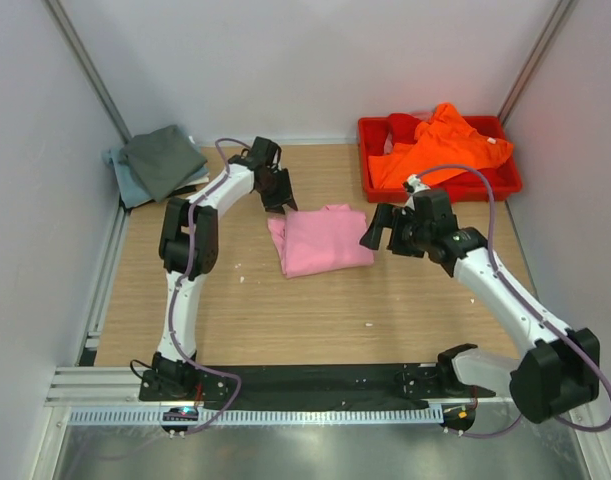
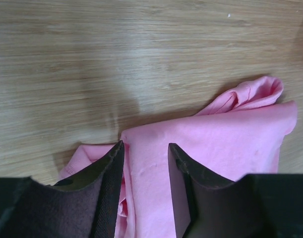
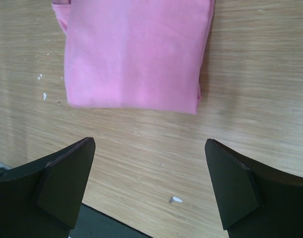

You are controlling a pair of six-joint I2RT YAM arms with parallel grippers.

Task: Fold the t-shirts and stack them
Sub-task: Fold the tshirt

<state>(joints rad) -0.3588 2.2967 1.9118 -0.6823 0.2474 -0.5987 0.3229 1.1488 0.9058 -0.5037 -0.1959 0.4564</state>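
T-shirts first, Mira: where does each one lie?

The pink t-shirt [image 1: 320,240] lies folded into a rough rectangle in the middle of the table [image 1: 315,320], a little toward the far edge. One end of it is bunched into a small roll. The orange t-shirt [image 1: 440,145] is crumpled in a heap inside the red tray [image 1: 364,150] at the far right corner. At the far left corner the dark grey t-shirt [image 1: 165,158] lies on top of the blue-grey t-shirt [image 1: 123,182], and the lower one shows along its left side.

And the arms, Mira?

The left gripper [image 2: 145,146] is down on the far left corner of the pink t-shirt. Its jaws are half narrowed with pink cloth between them, but I cannot tell if they really pinch it. The right gripper [image 3: 150,143] hovers near the right edge of the same shirt. Its jaws are spread wide and nothing is between them, only bare wood below.

What about the surface and the room?

The table is light wood with a fine grain, and a few white crumbs [image 3: 176,200] are scattered on it. A black strip [image 1: 315,380] runs along the near edge, where the arm bases are bolted. Plain white walls [image 1: 305,60] close the table on three sides, with metal rails in the far corners.
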